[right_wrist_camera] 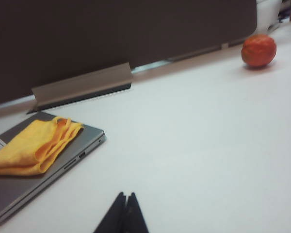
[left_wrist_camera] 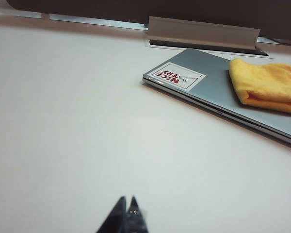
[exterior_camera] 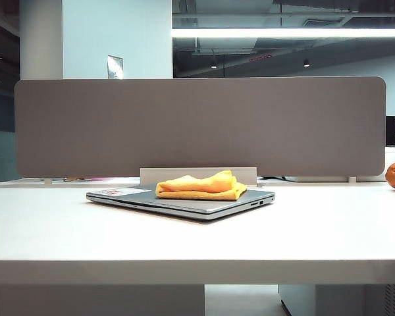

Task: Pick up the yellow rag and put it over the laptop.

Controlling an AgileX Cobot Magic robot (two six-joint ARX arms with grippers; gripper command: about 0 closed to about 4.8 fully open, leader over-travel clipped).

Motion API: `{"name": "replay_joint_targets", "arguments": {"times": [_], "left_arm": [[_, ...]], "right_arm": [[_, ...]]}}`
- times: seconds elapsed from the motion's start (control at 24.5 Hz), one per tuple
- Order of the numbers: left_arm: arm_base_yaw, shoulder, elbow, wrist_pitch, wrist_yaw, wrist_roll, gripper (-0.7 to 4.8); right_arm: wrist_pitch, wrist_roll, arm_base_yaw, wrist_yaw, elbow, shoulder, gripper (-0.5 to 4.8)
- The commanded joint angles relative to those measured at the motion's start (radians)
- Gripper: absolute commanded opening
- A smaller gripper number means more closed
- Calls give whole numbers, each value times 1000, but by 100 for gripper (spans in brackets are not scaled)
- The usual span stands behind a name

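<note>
The yellow rag (exterior_camera: 199,185) is seen lying folded on the closed lid of the laptop (exterior_camera: 184,201), towards the end away from the white-and-red sticker (left_wrist_camera: 175,76); the laptop rests flat on the tabletop (exterior_camera: 197,237). The placement is judged to be done — what remains is a clean retreat. The left gripper (left_wrist_camera: 127,209) is held low over bare tabletop, well apart from the laptop's sticker corner, its jaws pressed together with nothing between them. The right gripper (right_wrist_camera: 123,211) is likewise held over bare tabletop near the laptop's port side, its jaws closed and empty. Neither arm is visible in the exterior view. The step is best finished by keeping both grippers clear of the laptop's edges, so that the lid is not nudged and the rag is not dragged off. The rag covers only part of the lid — if fuller cover is wanted, it would have to be unfolded. The orange fruit (right_wrist_camera: 258,50) is left well aside, near the divider panel (exterior_camera: 197,125).
</note>
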Motion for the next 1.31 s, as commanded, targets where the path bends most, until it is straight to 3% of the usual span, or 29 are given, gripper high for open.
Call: {"name": "replay_joint_targets", "arguments": {"times": [0.04, 0.33, 0.53, 0.86, 1.31], "left_arm": [[0, 1, 3, 4, -2, 0, -6], [0, 1, 3, -2, -3, 0, -6], [0, 1, 3, -5, 1, 0, -6], [0, 1, 3, -13, 0, 0, -6], [0, 1, 3, -24, -37, 3, -6]], "right_arm": [[-31, 9, 1, 8, -14, -65, -2], [-47, 16, 1, 23, -37, -60, -2], [-131, -90, 2, 40, -45, -60, -2], [-174, -130, 3, 41, -45, -60, -2], [-172, -136, 8, -7, -45, -57, 0]]}}
